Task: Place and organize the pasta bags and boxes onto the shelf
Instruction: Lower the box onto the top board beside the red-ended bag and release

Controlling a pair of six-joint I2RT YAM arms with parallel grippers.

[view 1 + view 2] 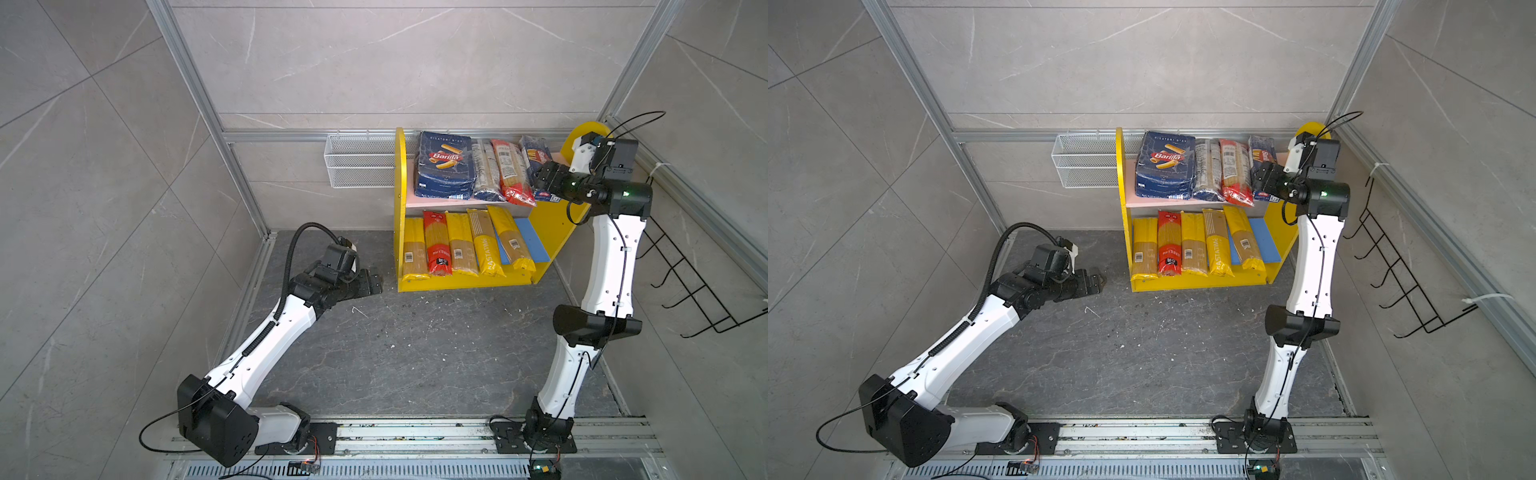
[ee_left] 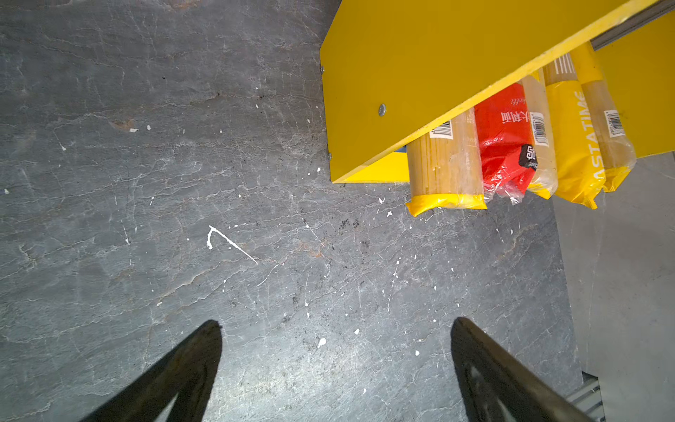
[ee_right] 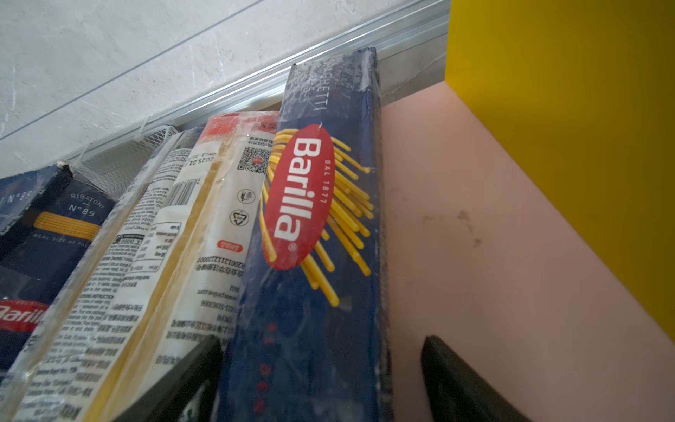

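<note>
The shelf (image 1: pixel 400 232) stands at the back. On its pink upper board (image 3: pixel 475 237) lie the wide rigatoni pasta box (image 1: pixel 444 164), a blue-and-clear bag (image 1: pixel 486 170), a red-and-clear bag (image 1: pixel 513 172) and the narrow spaghetti box (image 3: pixel 321 226). Five bags fill the blue lower board (image 1: pixel 534 243): yellow ones, a red one (image 1: pixel 437 243) and the PASTATIME bag (image 1: pixel 486 245). My right gripper (image 3: pixel 321 339) is open and straddles the near end of the spaghetti box, with a gap showing at one finger. My left gripper (image 2: pixel 336 321) is open and empty, well above the dark floor to the left of the shelf.
A white wire mesh basket (image 1: pixel 357 162) hangs on the back wall left of the shelf. A black wire hook rack (image 1: pixel 698 291) hangs on the right wall beside my right arm. The shelf's yellow right panel (image 3: pixel 566 128) is close to the right gripper.
</note>
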